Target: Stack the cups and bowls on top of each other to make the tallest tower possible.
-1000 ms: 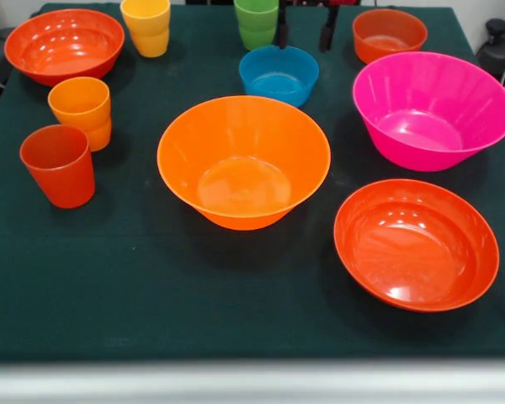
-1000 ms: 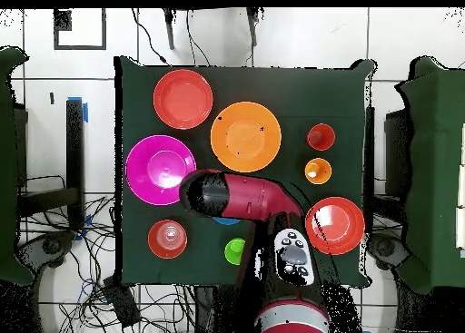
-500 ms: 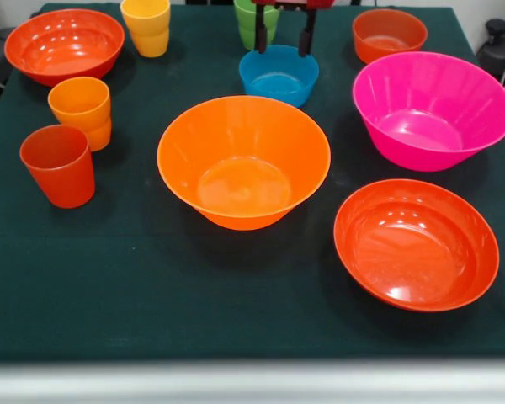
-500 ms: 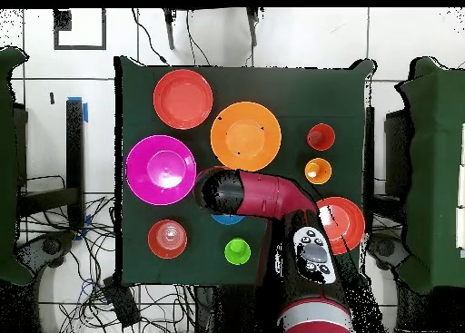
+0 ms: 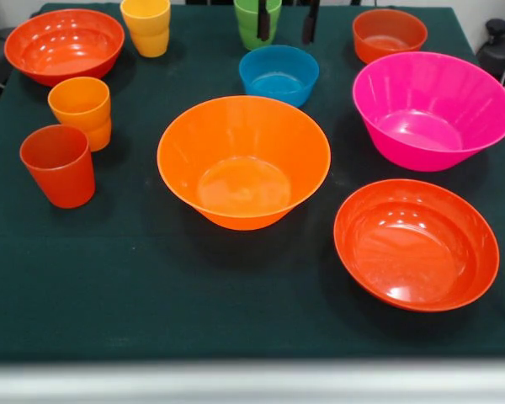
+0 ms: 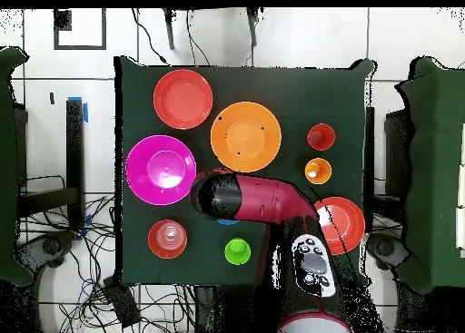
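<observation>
My jaws (image 5: 286,21) hang spread wide and empty, only their two dark tips showing: one in front of the green cup (image 5: 256,23), the other just right of it, both above and just behind the blue bowl (image 5: 279,74). That is the relation my next move seems to turn on: the blue bowl sits almost straight below the gap, so a descent, not a sideways reach, would bring the tips nearer to it. From above, my arm (image 6: 241,197) covers most of that bowl. Taking the blue bowl as centre, the big orange bowl (image 5: 243,160) lies in front of it, the pink bowl (image 5: 433,109) to its right, the yellow cup (image 5: 146,26) well to its left. Nothing on the table (image 5: 151,311) is stacked yet.
</observation>
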Controlling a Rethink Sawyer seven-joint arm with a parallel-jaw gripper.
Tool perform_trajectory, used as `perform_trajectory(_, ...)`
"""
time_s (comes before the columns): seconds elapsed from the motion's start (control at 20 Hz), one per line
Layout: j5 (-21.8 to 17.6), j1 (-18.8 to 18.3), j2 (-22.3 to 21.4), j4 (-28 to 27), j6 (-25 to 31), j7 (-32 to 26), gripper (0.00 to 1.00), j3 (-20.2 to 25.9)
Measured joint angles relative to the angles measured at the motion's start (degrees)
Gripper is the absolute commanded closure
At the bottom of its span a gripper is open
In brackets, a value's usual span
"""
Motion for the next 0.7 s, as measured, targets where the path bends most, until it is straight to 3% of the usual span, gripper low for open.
perform_trajectory(0.3, -2.19, 0.19, -1.94, 0.0, 1.11, 0.0, 0.0, 0.23)
perform_trajectory(0.7, -3.9, -2.91, -3.5, -1.2, 4.1, 0.0, 0.0, 2.32)
